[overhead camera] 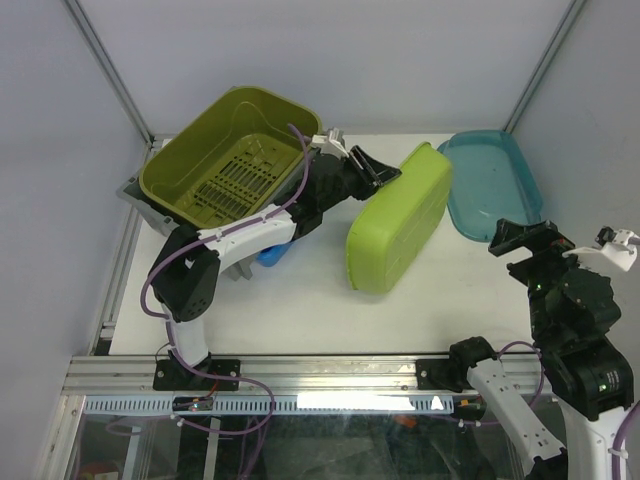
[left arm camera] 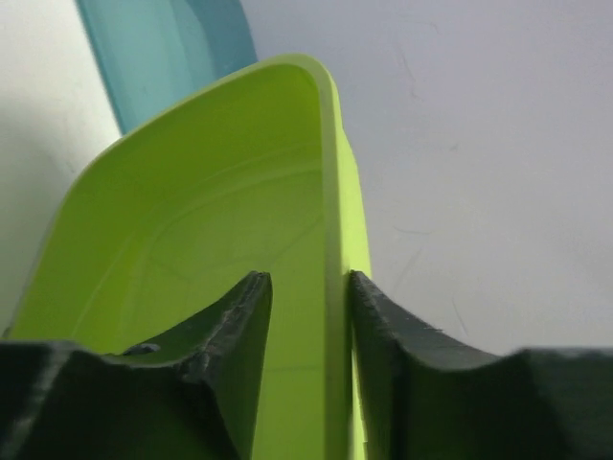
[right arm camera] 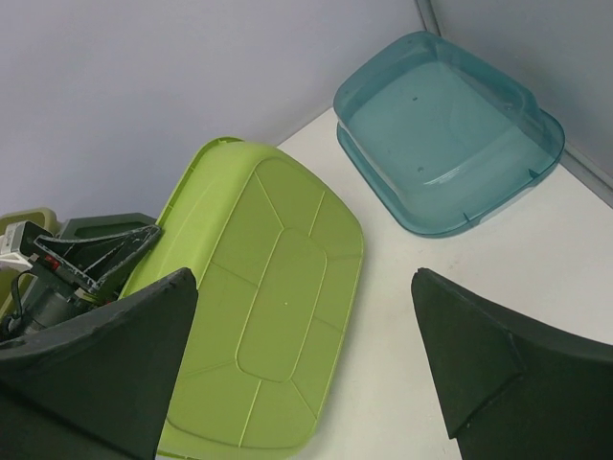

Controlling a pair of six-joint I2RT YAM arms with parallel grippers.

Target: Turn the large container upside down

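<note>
The large container is a lime-green tub; something grey shows under the olive-green slotted basket [overhead camera: 225, 150] at the back left. My left gripper [overhead camera: 378, 170] straddles the rim of the lime-green tub [overhead camera: 398, 222], which is tipped on its long edge with its underside facing right. In the left wrist view the right finger [left arm camera: 402, 345] touches the rim [left arm camera: 335, 240], and a gap separates the left finger from the wall. My right gripper [overhead camera: 525, 238] is open and empty, hovering right of the lime tub [right arm camera: 268, 307].
A blue tub [overhead camera: 492, 185] lies open side up at the back right, also in the right wrist view [right arm camera: 445, 125]. A small blue object [overhead camera: 272, 255] lies under the left arm. Frame posts and walls bound the table.
</note>
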